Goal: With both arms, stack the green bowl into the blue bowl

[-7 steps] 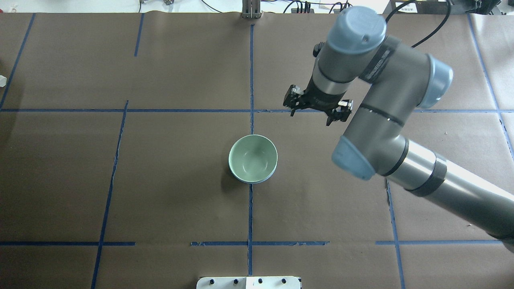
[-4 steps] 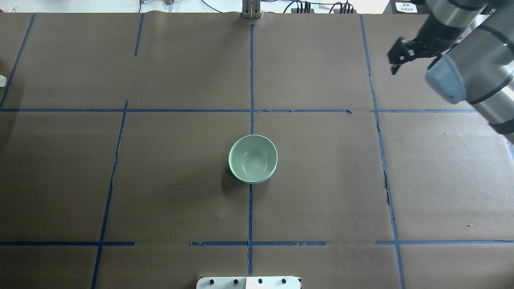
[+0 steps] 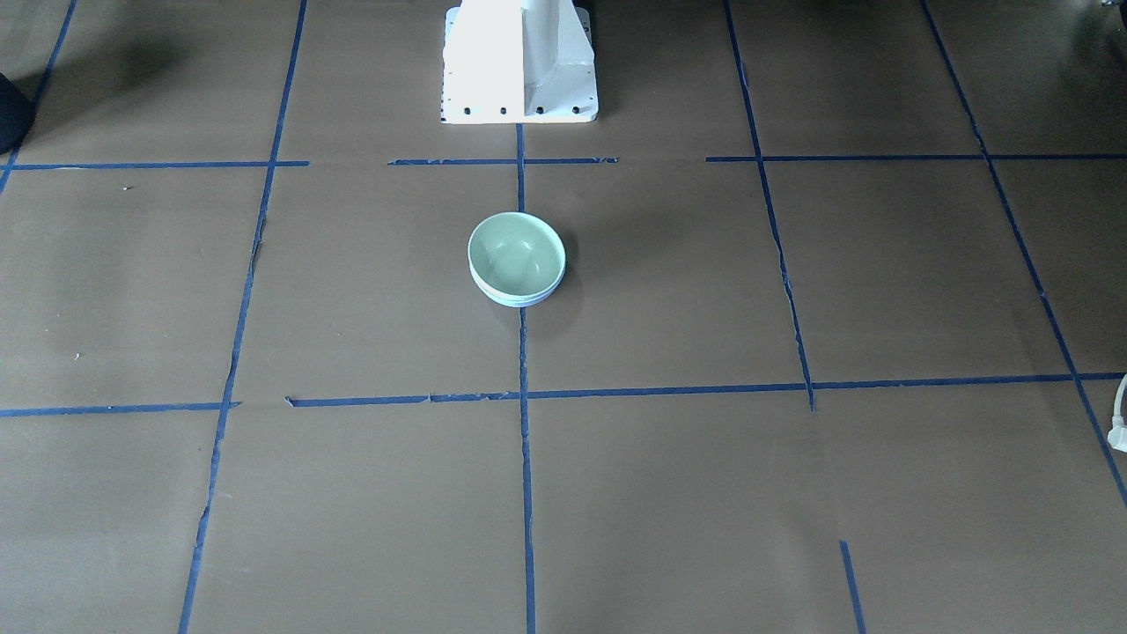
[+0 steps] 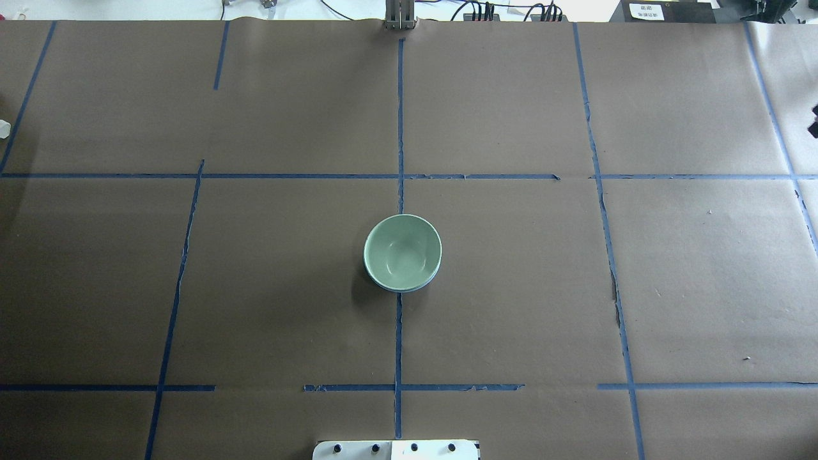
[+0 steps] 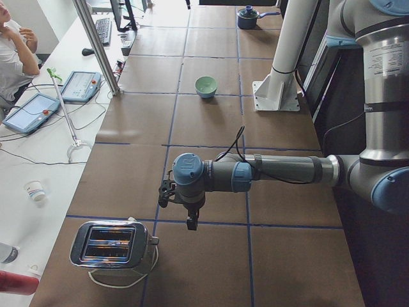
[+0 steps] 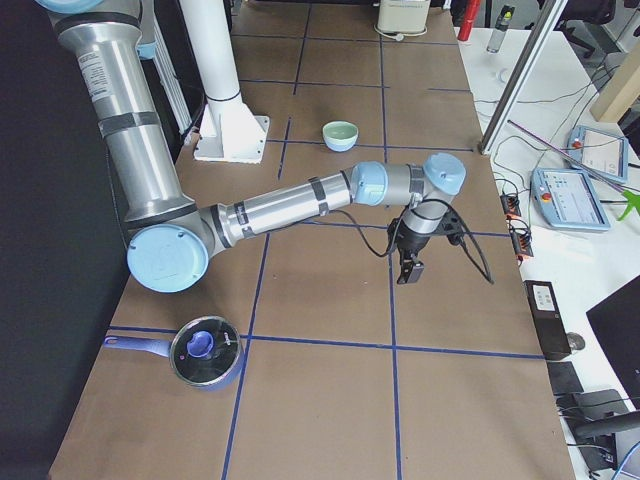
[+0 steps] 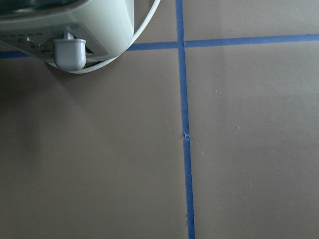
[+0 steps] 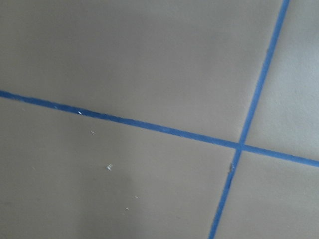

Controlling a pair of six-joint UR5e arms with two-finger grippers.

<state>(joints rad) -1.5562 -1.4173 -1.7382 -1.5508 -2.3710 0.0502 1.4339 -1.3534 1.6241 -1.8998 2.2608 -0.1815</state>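
Note:
The green bowl (image 4: 401,251) sits nested inside the blue bowl (image 4: 412,289) at the table's centre; only a thin blue rim shows beneath it. The stack also shows in the front view (image 3: 516,254) and in both side views (image 5: 206,85) (image 6: 340,133). No gripper is near it. My left gripper (image 5: 190,224) hangs over the table's left end beside a toaster. My right gripper (image 6: 408,272) hangs over the right end. Both show fully only in the side views, so I cannot tell whether they are open or shut.
A chrome toaster (image 5: 112,244) stands at the left end, and its lever shows in the left wrist view (image 7: 70,50). A lidded blue saucepan (image 6: 205,352) sits at the right end. The white pedestal (image 3: 519,62) stands behind the bowls. Blue tape lines cross the brown table.
My right arm has swung away from beside the bowls to the right and almost left the overhead view. The stacked bowls have not moved.

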